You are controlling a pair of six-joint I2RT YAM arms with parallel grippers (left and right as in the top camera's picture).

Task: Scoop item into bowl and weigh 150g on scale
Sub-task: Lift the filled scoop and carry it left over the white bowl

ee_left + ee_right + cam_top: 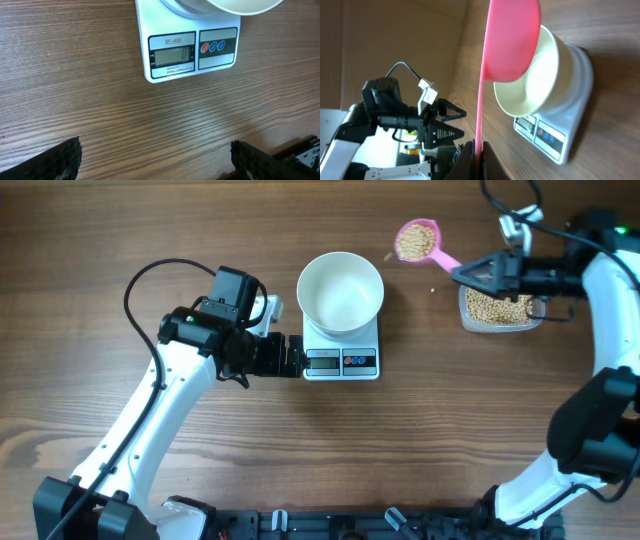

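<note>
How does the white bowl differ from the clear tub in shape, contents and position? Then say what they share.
The white bowl is round and opaque; the clear tub is rounded-rectangular and see-through. The bowl is empty; the tub holds tan beans. The bowl stands on the scale; the tub on the table. Both are open-topped containers.

The work surface is a table [300, 450] with a brown wood-grain finish, the grain running left to right in the overhead view. A clear plastic tub [500, 327] with rounded corners stands near the right edge of the table. A pink scoop [417, 240], consisting of a round cup and a long thin handle, is positioned toward the far side, its cup left of the tub; the right wrist view shows the cup's smooth underside.
</note>
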